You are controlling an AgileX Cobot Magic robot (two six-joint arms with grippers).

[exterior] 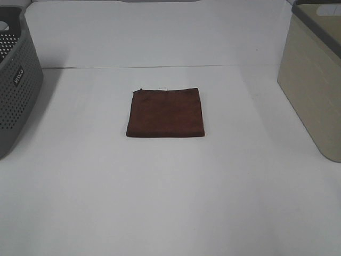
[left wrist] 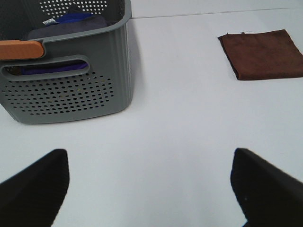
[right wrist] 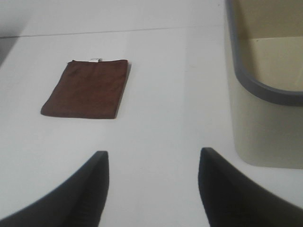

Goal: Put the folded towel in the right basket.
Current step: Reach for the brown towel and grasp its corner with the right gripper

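Note:
A folded dark brown towel [exterior: 165,112] lies flat in the middle of the white table. It also shows in the left wrist view [left wrist: 263,54] and the right wrist view [right wrist: 87,88]. The right basket [exterior: 314,74] is beige with a grey rim and stands at the right edge; the right wrist view shows its inside empty [right wrist: 270,71]. My left gripper [left wrist: 149,187] is open and empty, well short of the towel. My right gripper [right wrist: 154,187] is open and empty, between towel and basket. Neither gripper shows in the high view.
A grey perforated basket [exterior: 13,80] stands at the left edge; the left wrist view shows its wall [left wrist: 71,90], with blue cloth [left wrist: 71,21] inside and an orange handle [left wrist: 21,48]. The white table [exterior: 170,202] spreads around the towel.

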